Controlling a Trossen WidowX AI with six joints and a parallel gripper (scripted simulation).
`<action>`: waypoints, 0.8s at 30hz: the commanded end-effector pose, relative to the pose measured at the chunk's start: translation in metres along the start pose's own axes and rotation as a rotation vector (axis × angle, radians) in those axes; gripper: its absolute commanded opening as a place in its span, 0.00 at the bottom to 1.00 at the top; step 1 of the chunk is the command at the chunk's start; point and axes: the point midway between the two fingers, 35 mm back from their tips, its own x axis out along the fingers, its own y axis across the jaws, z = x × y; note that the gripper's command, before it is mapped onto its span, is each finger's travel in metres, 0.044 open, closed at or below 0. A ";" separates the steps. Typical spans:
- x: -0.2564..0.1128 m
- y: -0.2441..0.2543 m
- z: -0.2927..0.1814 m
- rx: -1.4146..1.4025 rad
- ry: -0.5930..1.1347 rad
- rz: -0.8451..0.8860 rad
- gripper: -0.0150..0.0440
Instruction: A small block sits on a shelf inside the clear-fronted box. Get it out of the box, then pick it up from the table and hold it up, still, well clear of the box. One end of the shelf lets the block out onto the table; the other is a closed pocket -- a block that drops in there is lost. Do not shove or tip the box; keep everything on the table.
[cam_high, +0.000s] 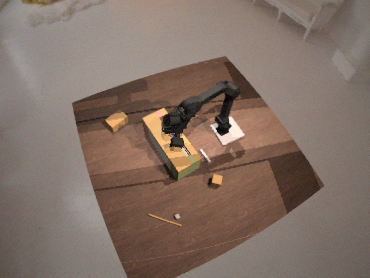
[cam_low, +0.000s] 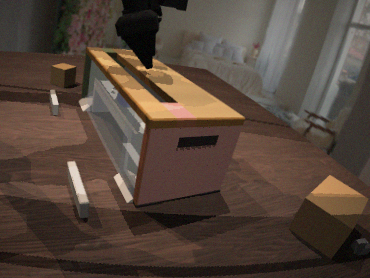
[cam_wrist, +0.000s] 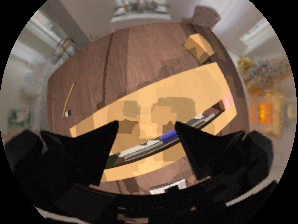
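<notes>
The box (cam_high: 182, 161) (cam_low: 185, 172) (cam_wrist: 200, 82) stands upright, with a long slot in its top, a clear front, a pink end and a green end. A small blue block (cam_wrist: 168, 136) shows through the slot in the wrist view, on the pale shelf inside, between the fingertips in the picture but lower down. In the exterior view it is only a faint bluish patch behind the clear front. My gripper (cam_high: 172, 135) (cam_low: 149, 65) (cam_wrist: 147, 124) is open and empty, pointing down just above the box top near the slot. Its exact gap to the top is hard to tell.
A wooden block (cam_high: 116, 121) (cam_low: 320, 225) (cam_wrist: 199, 47) lies behind the box. A smaller one (cam_high: 216, 180) (cam_low: 63, 75) is off the green end. White bars (cam_high: 205, 155) (cam_low: 77, 190) lie before the clear front. A thin stick (cam_high: 165, 220) and small grey cube (cam_high: 177, 216) lie farther off.
</notes>
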 end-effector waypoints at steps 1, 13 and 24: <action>-0.023 -0.057 -0.011 0.651 0.321 -0.027 0.93; -0.037 -0.101 -0.027 1.124 0.563 -0.095 0.93; -0.037 -0.101 -0.027 1.124 0.563 -0.095 0.93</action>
